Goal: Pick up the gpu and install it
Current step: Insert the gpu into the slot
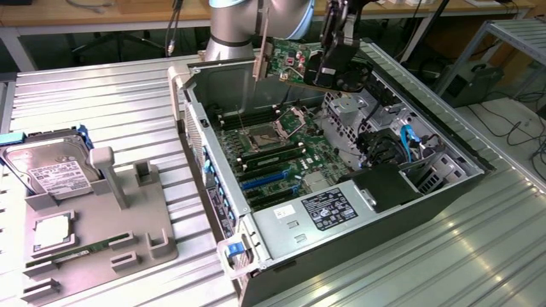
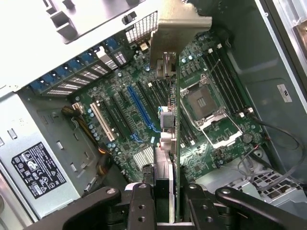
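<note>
Gripper (image 2: pixel 167 205) clenched on gpu (image 2: pixel 178 120) edge-on, hanging above motherboard (image 2: pixel 218 158) of open computer case (image 1: pixel 358 256), well apart from long blue slot (image 2: pixel 139 108)

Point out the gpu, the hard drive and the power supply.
gpu (image 1: pixel 290 64), exterior view, on its circuit-board face.
hard drive (image 1: pixel 53 171), exterior view, on its white label.
power supply (image 1: pixel 328 210), exterior view, on its black label.
</note>
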Controlling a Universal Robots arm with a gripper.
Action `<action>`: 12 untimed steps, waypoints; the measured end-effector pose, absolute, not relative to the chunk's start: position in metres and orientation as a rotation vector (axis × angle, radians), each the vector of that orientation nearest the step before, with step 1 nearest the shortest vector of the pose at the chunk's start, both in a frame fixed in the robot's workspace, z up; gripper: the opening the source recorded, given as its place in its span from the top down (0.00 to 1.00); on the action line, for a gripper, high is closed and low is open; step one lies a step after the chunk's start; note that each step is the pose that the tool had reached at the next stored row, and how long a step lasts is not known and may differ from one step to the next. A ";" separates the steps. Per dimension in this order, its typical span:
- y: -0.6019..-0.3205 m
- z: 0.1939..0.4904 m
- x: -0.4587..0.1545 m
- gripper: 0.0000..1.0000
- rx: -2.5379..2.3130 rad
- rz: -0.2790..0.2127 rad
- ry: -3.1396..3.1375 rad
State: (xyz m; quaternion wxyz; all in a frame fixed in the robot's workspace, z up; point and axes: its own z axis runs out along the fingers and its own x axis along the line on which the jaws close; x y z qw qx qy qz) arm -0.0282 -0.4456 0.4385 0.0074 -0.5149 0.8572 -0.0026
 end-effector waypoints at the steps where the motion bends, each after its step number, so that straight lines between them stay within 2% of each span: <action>1: -0.446 0.438 -0.028 0.72 -1.619 -0.008 2.675; 12: -0.446 0.438 -0.028 0.72 -1.744 -0.007 2.595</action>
